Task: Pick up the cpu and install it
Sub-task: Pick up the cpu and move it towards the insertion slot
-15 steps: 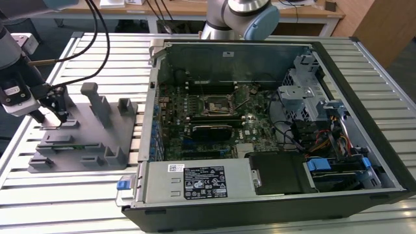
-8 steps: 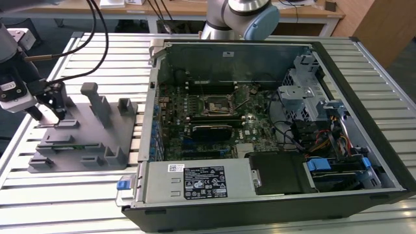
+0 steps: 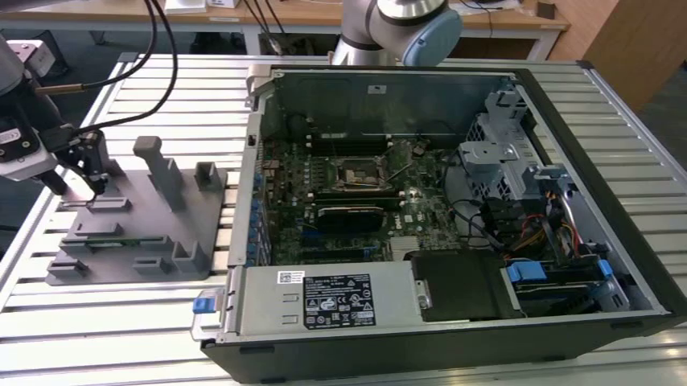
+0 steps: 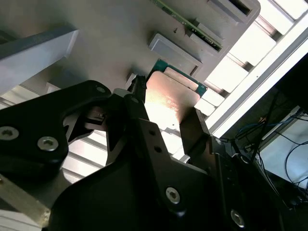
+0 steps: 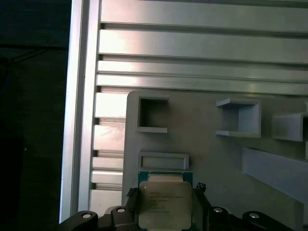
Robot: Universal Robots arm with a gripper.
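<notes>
Hand (image 5: 166, 191) around flat, lid-up cpu (image 5: 165, 208)

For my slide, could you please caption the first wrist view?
The gripper holds the cpu over the grey fixture plate.

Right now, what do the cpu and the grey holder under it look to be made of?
The cpu: metal lid, likely, silver-grey and glaring in the second wrist view, on a green board-like rim. The grey holder: matte, uniform, with moulded-looking pockets, probably plastic, though painted metal is possible.
</notes>
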